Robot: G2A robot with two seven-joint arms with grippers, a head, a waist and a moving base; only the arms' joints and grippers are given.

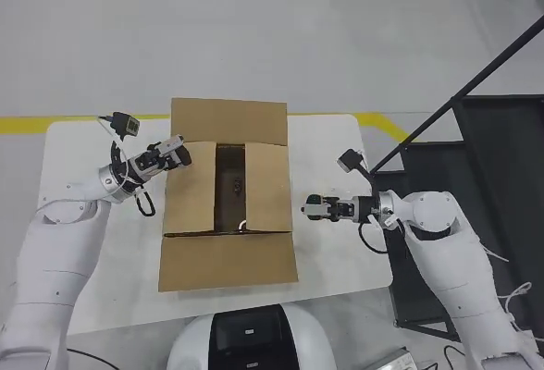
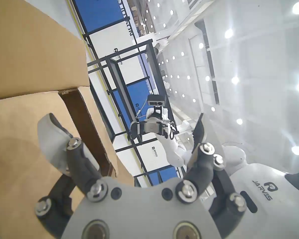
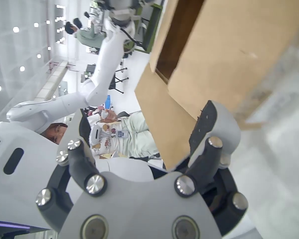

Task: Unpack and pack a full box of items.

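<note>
A: Start on the left. How does the pincer there stand?
B: The left gripper [image 1: 183, 151] hangs over the far left corner of the box [image 1: 226, 259], above its left flap [image 1: 191, 190]. Its jaws are spread wide and hold nothing. In its wrist view one finger [image 2: 53, 135] shows against the cardboard. I cannot tell whether it touches.

A: And the box itself?
B: It sits in the middle of the white table [image 1: 78, 153]. The far and near flaps are laid outward. The left flap and the right flap [image 1: 267, 185] are folded in, leaving a dark slot [image 1: 229, 190] between them. Something small lies in that slot, too dim to name.

A: The right side?
B: The right gripper [image 1: 306, 208] is just beside the box's right wall, pointing at it. Its jaws are open too, with nothing gripped. In its wrist view one finger [image 3: 214, 125] is close to the cardboard.

A: Anything else around?
B: A black rack [image 1: 494, 166] stands right of the table, close behind the right arm. A yellow floor line [image 1: 31, 123] runs behind the table.
</note>
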